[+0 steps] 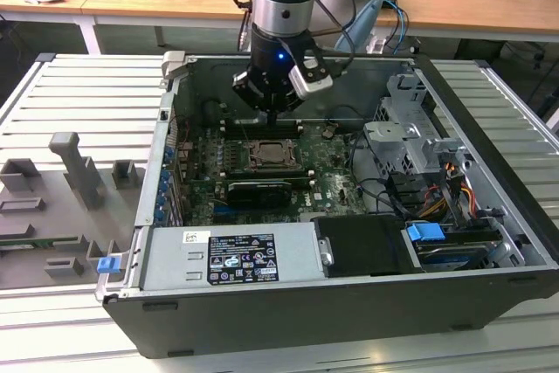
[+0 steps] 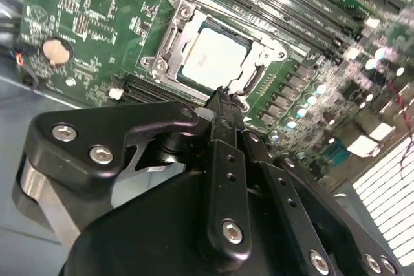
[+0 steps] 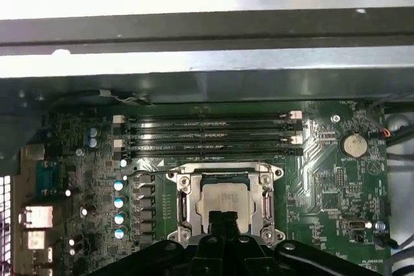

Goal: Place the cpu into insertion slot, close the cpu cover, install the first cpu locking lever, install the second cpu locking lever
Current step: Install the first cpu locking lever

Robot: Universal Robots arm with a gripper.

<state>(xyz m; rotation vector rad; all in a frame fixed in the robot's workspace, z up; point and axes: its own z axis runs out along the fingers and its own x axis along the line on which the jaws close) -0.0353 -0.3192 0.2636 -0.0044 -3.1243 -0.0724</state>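
The pincer (image 1: 272, 113) hangs inside the open computer case (image 1: 489, 303), just above the far edge of the insertion slot (image 1: 255, 156) on the green circuit board (image 1: 336, 179). In both wrist views its fingers are pressed together into one narrow tip (image 2: 223, 95) with nothing between them.

The cpu (image 2: 212, 57) lies flat in the slot, its pale metal top facing up. It is slightly oblong, and its edges run in line with the memory slots (image 3: 207, 135) on its far side. The cpu cover (image 2: 223, 16) lies down around it, the chip showing through its window. I cannot tell how the locking levers stand. The case rests on a ribbed grey worktop (image 1: 79, 93).
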